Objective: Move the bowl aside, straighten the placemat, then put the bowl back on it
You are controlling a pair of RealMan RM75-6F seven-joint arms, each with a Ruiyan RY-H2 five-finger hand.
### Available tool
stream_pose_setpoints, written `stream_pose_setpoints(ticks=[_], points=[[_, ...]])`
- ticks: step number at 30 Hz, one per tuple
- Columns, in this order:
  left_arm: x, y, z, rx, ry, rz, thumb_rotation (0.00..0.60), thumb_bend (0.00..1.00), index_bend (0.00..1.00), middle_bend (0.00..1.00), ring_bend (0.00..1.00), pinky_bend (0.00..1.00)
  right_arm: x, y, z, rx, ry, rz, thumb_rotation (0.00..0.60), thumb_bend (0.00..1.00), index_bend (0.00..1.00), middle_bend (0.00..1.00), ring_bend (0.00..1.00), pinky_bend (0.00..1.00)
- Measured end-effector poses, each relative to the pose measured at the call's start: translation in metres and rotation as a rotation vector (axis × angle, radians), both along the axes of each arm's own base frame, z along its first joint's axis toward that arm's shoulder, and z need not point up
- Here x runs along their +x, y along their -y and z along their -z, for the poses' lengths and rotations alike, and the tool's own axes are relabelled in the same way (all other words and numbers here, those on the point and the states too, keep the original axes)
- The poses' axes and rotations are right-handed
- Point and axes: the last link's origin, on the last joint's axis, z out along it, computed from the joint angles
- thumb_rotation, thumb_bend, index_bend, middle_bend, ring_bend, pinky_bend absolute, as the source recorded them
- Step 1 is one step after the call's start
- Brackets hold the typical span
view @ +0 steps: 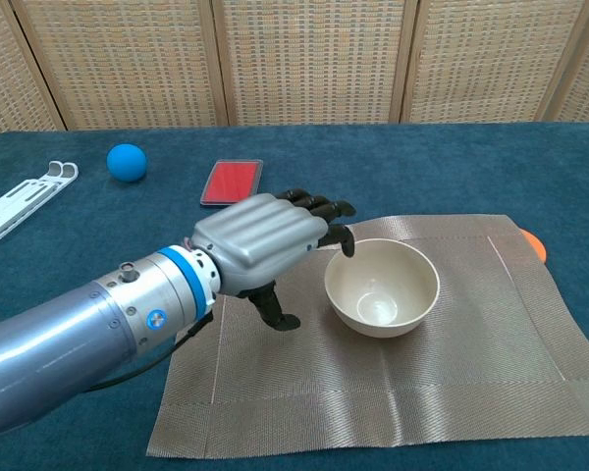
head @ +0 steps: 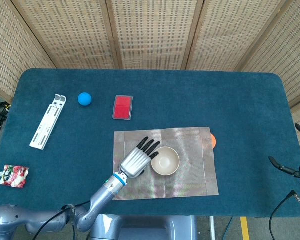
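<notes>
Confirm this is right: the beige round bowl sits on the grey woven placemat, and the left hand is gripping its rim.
Not quite. The beige round bowl does sit on the grey woven placemat, but the left hand is not gripping its rim. The chest view shows the hand beside the bowl, its fingers clear of the rim and holding nothing.

Bowl [view: 381, 287] on the placemat [view: 452, 363], near its middle, left hand [view: 265, 240] just left of it. Far behind, left of the placemat: ball [head: 84, 98], then card [head: 122, 107] to its right.

A lab-like test setup: blue felt table [head: 240, 100] backed by woven folding screens [head: 150, 30].
</notes>
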Motion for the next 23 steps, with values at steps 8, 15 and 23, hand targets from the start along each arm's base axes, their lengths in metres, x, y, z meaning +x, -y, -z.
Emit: stream_pose_setpoints(ticks=[8, 15, 23], points=[[-0.040, -0.008, -0.059, 0.100, 0.054, -0.102, 0.600, 0.19, 0.16, 0.00, 0.00, 0.00, 0.002, -0.001, 0.006, 0.053, -0.064, 0.001, 0.600, 0.30, 0.12, 0.00, 0.00, 0.00], [-0.098, 0.004, -0.118, 0.234, 0.070, -0.189, 0.600, 0.19, 0.15, 0.00, 0.00, 0.00, 0.005, -0.002, 0.011, 0.087, -0.150, -0.006, 0.600, 0.28, 0.12, 0.00, 0.00, 0.00], [-0.173, 0.046, -0.172, 0.399, 0.096, -0.300, 0.600, 0.19, 0.11, 0.00, 0.00, 0.00, 0.008, -0.005, 0.019, 0.140, -0.332, 0.004, 0.600, 0.27, 0.12, 0.00, 0.00, 0.00]])
